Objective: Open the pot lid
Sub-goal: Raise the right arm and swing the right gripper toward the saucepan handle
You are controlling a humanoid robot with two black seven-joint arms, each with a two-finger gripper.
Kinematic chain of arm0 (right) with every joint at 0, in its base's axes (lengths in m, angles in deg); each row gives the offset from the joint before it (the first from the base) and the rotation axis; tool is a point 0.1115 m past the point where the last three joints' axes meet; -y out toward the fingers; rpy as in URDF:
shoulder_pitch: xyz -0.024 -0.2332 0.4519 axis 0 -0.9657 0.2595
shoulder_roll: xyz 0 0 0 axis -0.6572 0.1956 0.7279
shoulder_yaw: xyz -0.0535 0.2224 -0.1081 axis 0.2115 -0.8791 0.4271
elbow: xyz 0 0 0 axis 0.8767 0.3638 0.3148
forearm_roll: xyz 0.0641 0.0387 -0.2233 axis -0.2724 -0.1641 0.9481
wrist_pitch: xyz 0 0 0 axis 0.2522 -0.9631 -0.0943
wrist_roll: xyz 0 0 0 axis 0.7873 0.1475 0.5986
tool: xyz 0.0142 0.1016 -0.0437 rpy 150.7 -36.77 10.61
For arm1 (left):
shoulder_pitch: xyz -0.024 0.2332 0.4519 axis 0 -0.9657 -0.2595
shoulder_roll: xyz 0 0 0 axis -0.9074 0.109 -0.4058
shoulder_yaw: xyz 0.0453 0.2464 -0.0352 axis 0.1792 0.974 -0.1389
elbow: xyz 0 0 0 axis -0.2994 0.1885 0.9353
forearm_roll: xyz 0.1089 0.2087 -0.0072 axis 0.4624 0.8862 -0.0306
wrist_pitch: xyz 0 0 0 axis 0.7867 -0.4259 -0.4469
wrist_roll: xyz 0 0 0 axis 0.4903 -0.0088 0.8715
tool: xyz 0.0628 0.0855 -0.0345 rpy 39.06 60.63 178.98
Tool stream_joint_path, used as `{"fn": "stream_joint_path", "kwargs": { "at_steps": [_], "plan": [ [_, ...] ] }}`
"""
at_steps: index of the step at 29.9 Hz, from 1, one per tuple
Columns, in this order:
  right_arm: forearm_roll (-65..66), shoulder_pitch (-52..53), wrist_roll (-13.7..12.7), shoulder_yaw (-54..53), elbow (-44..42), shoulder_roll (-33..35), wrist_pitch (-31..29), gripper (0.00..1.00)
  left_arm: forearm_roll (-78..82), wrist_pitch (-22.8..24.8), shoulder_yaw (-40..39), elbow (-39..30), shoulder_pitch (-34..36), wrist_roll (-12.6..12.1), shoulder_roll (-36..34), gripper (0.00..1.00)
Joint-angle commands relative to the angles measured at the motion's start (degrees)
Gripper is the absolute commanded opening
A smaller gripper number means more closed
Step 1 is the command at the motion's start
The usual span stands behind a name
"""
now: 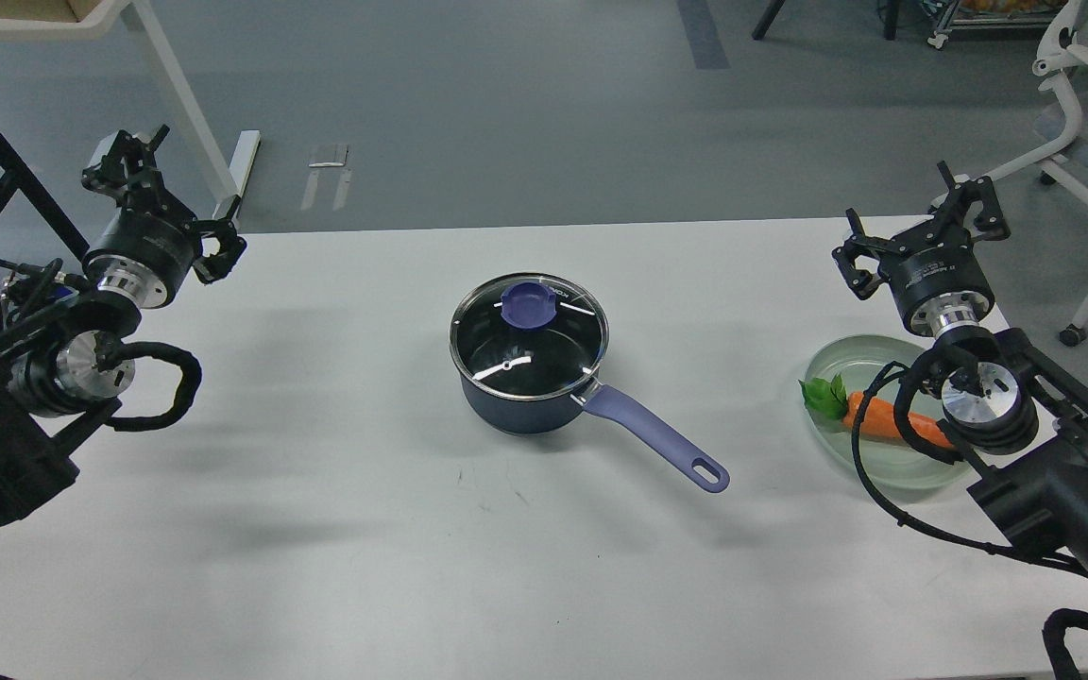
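A small dark navy pot [516, 408] stands in the middle of the white table [317, 529]. Its lavender handle [657, 439] points toward the front right. The clear glass lid [544, 354] rests flat on the pot's rim, with its purple-blue knob [529, 304] at the centre. Far left of the pot, near the table's left edge, my left gripper [174, 203] is raised, fingers spread and nothing between them. My right gripper [917, 229] is held up at the far right, also open and holding nothing. Neither gripper touches the pot or the lid.
A pale green glass plate [846, 357] with an orange carrot [889, 422] and its green leaves lies under my right arm. Behind the table's far edge stand a white desk leg [185, 104] and a white chair [1087, 161].
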Motion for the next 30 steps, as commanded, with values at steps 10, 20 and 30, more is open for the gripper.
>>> {"fn": "stream_joint_path", "kwargs": {
  "at_steps": [10,20,30],
  "plan": [
    [0.8,0.6,0.0,0.3,2.9,2.4,0.9,1.0,0.1,-1.0,0.3,-0.3,-0.2,-0.7,-0.4,0.99],
    [10.3,9.1,-0.4,16.1,11.1,20.5,1.2,1.0,0.3,-0.6,1.1,-2.2,0.2,-1.0,-2.5,0.99],
    [17.8,34.2,-0.4,47.6,11.4,25.1,1.4,1.0,0.4,0.0,1.1,-3.7,0.6,-5.3,-6.1,0.99]
  ]
}}
